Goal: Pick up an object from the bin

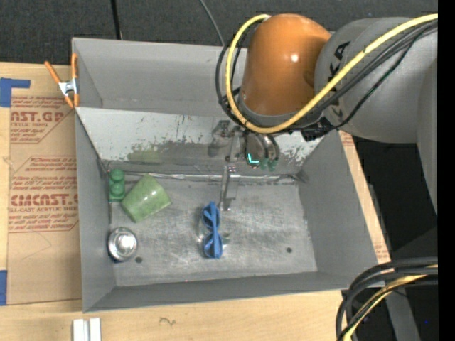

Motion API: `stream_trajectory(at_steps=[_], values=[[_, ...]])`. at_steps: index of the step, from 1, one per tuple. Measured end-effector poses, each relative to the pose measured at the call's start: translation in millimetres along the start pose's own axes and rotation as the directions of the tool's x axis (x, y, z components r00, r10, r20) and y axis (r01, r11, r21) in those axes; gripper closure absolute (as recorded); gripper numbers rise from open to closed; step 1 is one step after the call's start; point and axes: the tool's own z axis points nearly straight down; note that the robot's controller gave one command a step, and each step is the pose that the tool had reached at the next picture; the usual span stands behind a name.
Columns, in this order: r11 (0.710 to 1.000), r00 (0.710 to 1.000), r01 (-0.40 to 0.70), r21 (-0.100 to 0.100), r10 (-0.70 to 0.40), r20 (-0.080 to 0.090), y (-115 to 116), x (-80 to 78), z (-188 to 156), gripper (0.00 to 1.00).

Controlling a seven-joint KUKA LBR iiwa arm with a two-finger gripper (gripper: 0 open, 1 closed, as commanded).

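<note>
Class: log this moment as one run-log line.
gripper: mid-bin, next to blue glasses-like piece, nothing seen held | left side: green cup, small green piece, silver can | stage: pre-grasp

Pale green translucent plastic cup (146, 197) lay on its side near the left wall of the grey metal bin (142, 69). Small dark green plastic piece (116, 186) sat just beside it, wallward. Shiny silver metal can (122, 244) sat near the lower-left corner.

Dark grey floor (163, 6) is seen beyond the far rim of the grey metal bin (142, 69) and along its right side.
</note>
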Motion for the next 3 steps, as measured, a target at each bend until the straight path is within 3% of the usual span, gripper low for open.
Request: stream_trajectory(at_steps=[1, 2, 3], values=[[0.986, 0.986, 0.164, 0.001, -0.164, -0.001, -42.4, 25.1, 128.6, 0.00], [0.921, 0.921, 0.389, 0.002, -0.389, 0.008, -24.8, 57.5, 147.4, 0.00], [0.890, 0.889, 0.457, 0.003, -0.457, 0.007, -28.9, 45.8, 144.2, 0.00]])
